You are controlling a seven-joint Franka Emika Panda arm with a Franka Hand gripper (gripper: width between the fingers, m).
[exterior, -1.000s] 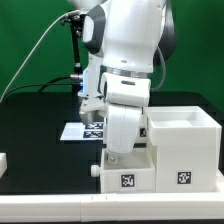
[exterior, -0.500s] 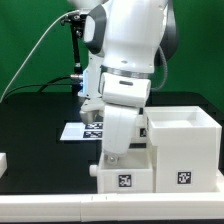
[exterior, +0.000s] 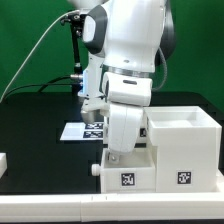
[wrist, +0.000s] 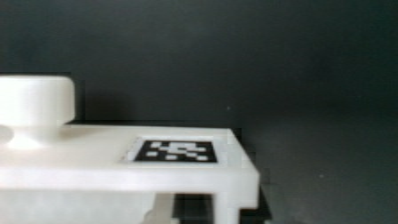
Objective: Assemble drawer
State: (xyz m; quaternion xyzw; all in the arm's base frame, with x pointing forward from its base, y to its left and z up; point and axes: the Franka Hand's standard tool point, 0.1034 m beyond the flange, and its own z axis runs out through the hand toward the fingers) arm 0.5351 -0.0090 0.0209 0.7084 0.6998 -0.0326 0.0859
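Observation:
A small white drawer box [exterior: 126, 176] with a marker tag stands at the table's front, against the larger open white drawer housing [exterior: 186, 148] on the exterior view's right. My gripper [exterior: 115, 157] is low over the small box's near-left top. In the wrist view the box's white panel [wrist: 107, 165] carries a round knob [wrist: 36, 108] and a tag [wrist: 178, 151]. My gripper [wrist: 228, 208] sits astride a thin white wall of that box, with a dark finger [wrist: 253, 205] pressed to its side. It looks shut on the wall.
The marker board [exterior: 82, 130] lies on the black table behind the arm. A small white part [exterior: 3, 160] sits at the exterior view's far left edge. A black post and cable stand at the back left.
The arm has shifted only very slightly sideways. The small drawer box stays against the housing, and the grip is unchanged.

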